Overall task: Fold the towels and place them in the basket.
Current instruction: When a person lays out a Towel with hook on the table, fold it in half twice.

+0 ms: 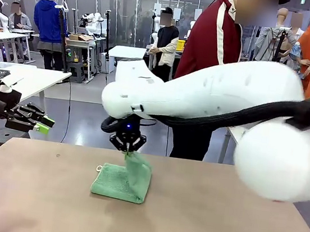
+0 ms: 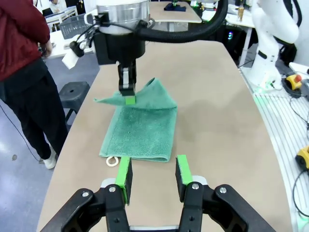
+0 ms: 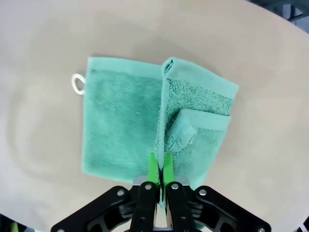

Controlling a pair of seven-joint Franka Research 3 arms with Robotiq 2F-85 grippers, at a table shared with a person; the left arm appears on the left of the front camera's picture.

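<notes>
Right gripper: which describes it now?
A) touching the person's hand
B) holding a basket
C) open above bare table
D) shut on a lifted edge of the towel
D: the right gripper is pinched shut on a raised fold of the towel, whose rest lies flat on the table.
</notes>
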